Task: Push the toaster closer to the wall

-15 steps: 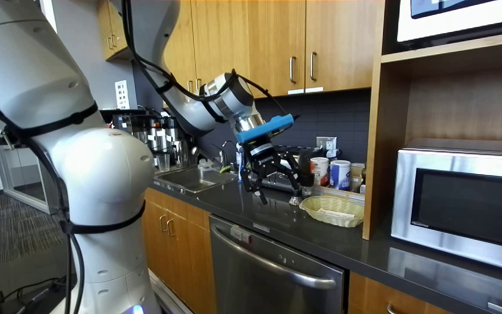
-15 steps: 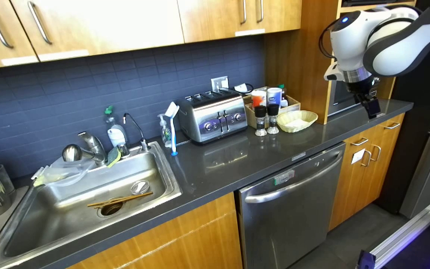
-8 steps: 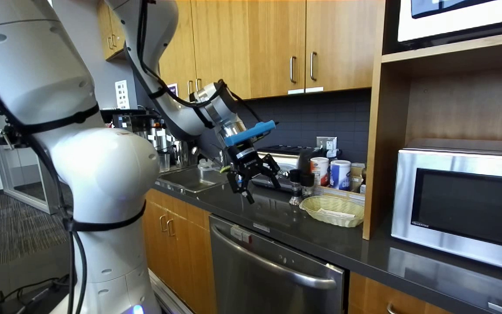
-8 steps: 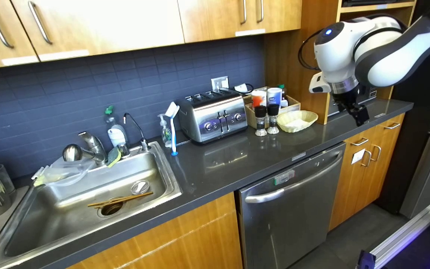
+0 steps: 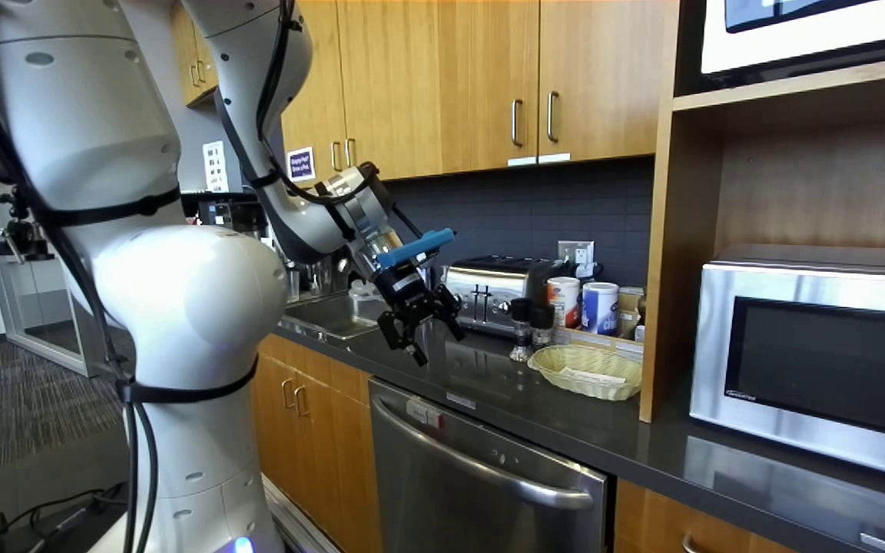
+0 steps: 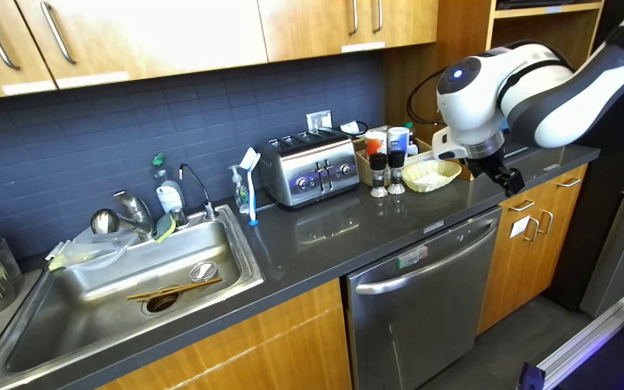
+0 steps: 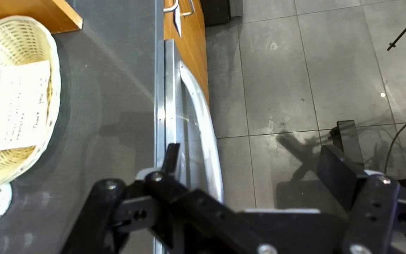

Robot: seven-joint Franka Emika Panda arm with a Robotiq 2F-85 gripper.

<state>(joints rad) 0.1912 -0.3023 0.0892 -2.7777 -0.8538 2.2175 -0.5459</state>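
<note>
The toaster [image 6: 317, 170], shiny silver with dark trim, stands on the dark counter in both exterior views [image 5: 488, 296]. Its levers and knobs face the room. Behind it is the dark grey tiled wall [image 6: 198, 124] with a white outlet plate, also in an exterior view [image 5: 488, 207]. The toaster is out of the wrist view. My black gripper [image 5: 439, 348] is raised in the air, apart from the toaster, on the room side near the counter's front edge [image 6: 512, 186]. In the wrist view its fingers stand wide apart with nothing between them [image 7: 254, 165].
Two shakers [image 6: 378, 176] and a wicker basket [image 6: 431, 176] stand beside the toaster, with a wooden box of canisters [image 6: 397, 141] behind. A blue-handled brush [image 6: 251, 187] and the sink [image 6: 236, 260] lie on its far side. The dishwasher handle [image 7: 203, 123] juts below the counter edge.
My gripper has moved left and slightly down in both exterior views, showing more of the toaster's front in one of them. The toaster has not moved. The fingers stay apart.
</note>
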